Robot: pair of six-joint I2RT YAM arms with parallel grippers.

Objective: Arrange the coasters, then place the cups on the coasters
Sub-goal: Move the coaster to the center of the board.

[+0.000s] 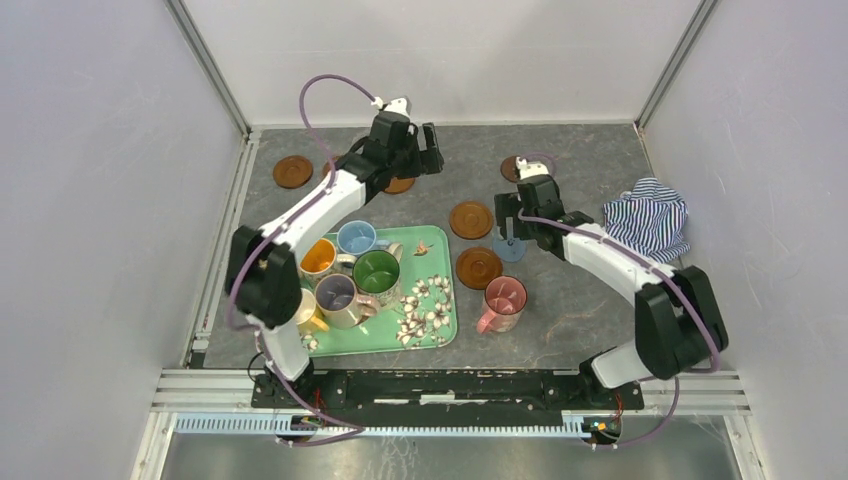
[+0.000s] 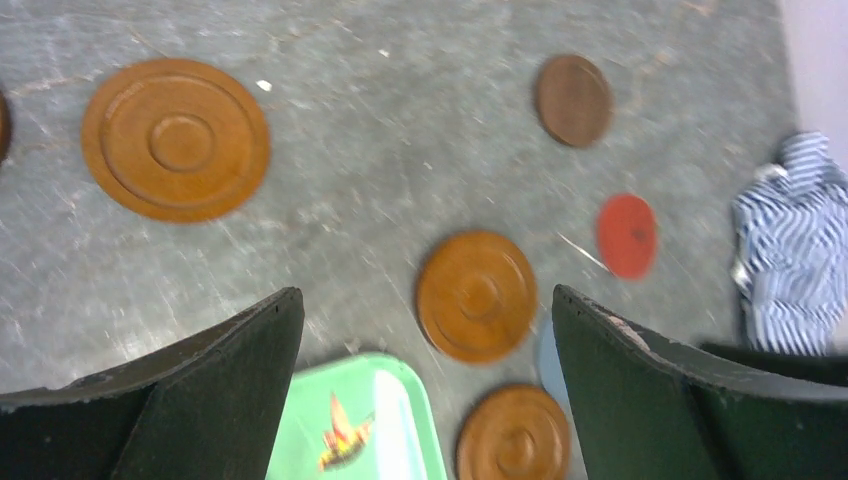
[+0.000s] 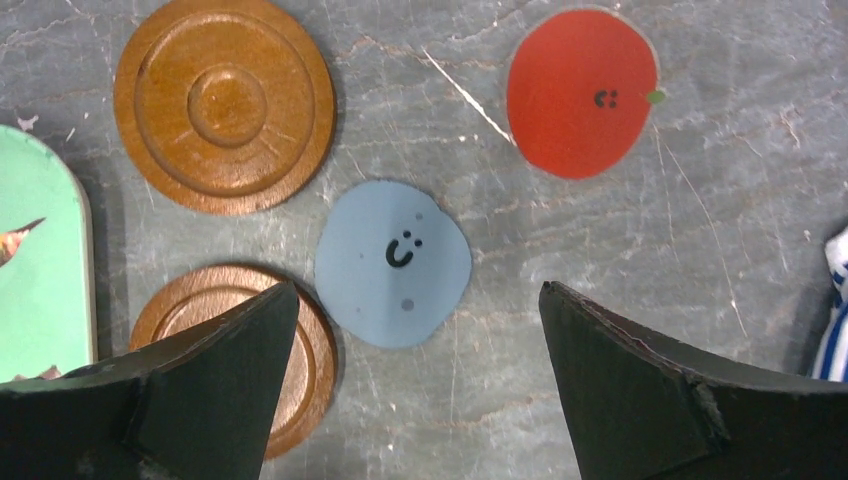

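Observation:
Several wooden coasters lie on the grey table: one at far left (image 1: 293, 171), two part hidden under my left arm (image 1: 400, 185), two right of the tray (image 1: 470, 219) (image 1: 479, 267). A dark brown coaster (image 2: 572, 99), a red one (image 3: 580, 92) and a blue-grey one (image 3: 393, 262) lie nearby. A pink cup (image 1: 503, 303) stands on the table. Orange (image 1: 318, 257), light blue (image 1: 356, 238), green (image 1: 376, 272) and lilac (image 1: 336, 294) cups stand on the tray. My left gripper (image 2: 425, 294) hangs open and empty at the back. My right gripper (image 3: 417, 287) is open over the blue-grey coaster.
The green floral tray (image 1: 430, 330) sits at the front left of centre, with a yellow-lined cup (image 1: 305, 310) at its near left. A crumpled blue-striped cloth (image 1: 648, 220) lies against the right wall. White walls close in the table on three sides.

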